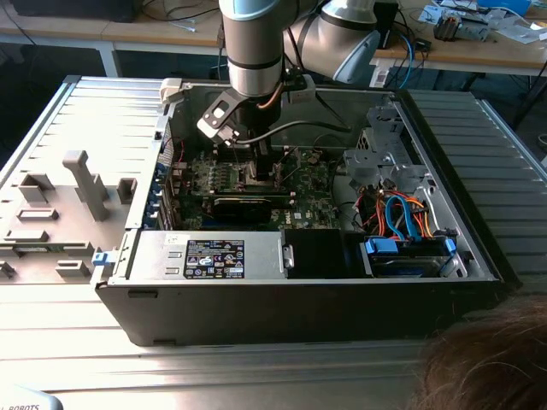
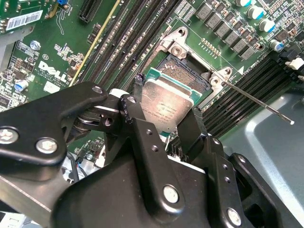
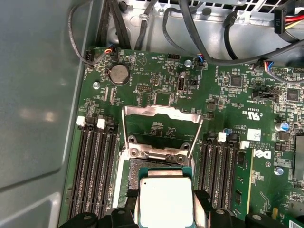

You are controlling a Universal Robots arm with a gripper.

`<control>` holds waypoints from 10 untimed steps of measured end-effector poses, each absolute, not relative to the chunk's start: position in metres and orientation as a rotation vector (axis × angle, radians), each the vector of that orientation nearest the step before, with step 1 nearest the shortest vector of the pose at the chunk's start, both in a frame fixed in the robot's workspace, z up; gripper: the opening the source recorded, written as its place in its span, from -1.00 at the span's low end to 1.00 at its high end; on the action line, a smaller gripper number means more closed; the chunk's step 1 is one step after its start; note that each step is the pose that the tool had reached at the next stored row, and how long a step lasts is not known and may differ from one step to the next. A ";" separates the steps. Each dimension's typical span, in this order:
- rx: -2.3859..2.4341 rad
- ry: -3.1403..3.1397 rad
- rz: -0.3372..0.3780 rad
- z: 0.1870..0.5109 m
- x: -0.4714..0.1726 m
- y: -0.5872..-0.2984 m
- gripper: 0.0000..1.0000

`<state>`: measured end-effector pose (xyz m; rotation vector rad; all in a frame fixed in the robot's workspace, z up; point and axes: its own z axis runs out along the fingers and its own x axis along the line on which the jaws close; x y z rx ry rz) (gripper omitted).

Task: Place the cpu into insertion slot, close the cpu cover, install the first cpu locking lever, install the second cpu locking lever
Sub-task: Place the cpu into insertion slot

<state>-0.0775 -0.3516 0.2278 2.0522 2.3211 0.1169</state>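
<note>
Chip [image 2: 166, 102] is pinched by its edges in the gripper [image 2: 161, 114] over the socket [image 2: 183, 71]; best lowered level, corners matched.

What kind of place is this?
Probably a robot lab or workshop: a robot arm, chip in its gripper, reaches into an open computer case on a metal table, with cluttered workbenches behind.

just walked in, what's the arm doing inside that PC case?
The gripper is shut on the cpu, holding it over the insertion slot on the motherboard inside the open PC case. It doesn't look seated yet. The cpu cover stands open and a locking lever sticks out unlatched.
</note>
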 end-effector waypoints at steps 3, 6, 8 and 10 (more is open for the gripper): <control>2.056 2.317 0.117 0.228 -0.078 -0.352 0.08; 2.060 2.314 0.117 0.227 -0.078 -0.352 0.08; 2.063 2.311 0.117 0.227 -0.078 -0.352 0.08; 2.066 2.308 0.116 0.227 -0.078 -0.352 0.08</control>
